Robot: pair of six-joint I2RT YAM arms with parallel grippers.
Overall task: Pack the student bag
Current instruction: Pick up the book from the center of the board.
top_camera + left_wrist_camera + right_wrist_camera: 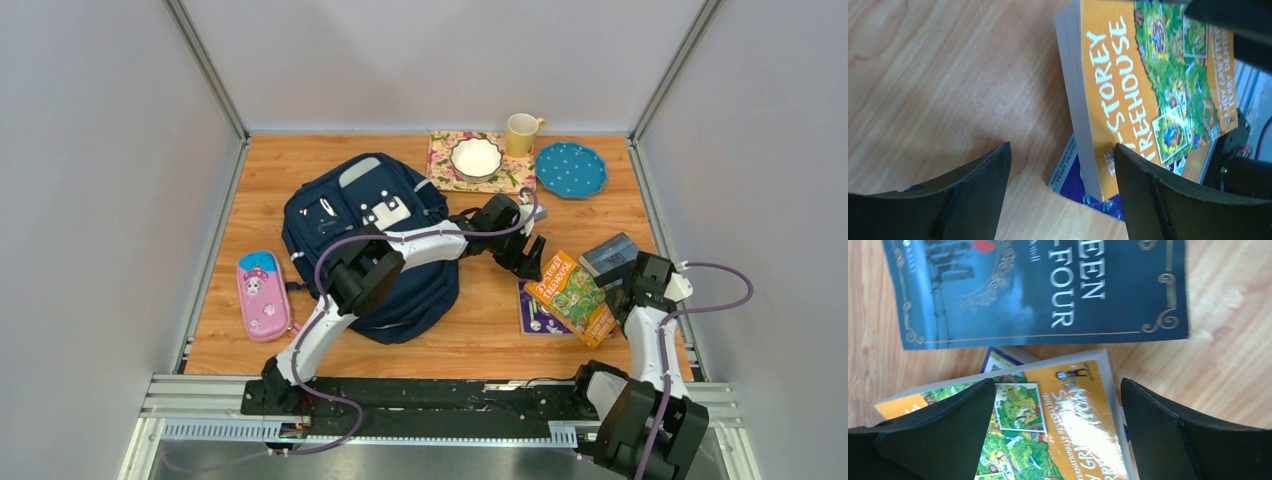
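Left gripper [1063,160] and right gripper [1058,390], jaws apart and empty, flank the orange book [570,295]; nothing grasped yet, student bag [370,240] left of it apparently awaits packing.

Bright, even overhead light fills the top view, where the student bag [350,215] is sharp. In the right wrist view glare whitens the orange book [1048,425] at 6 o'clock; the dark book [1038,290] at 12 o'clock is blurred.
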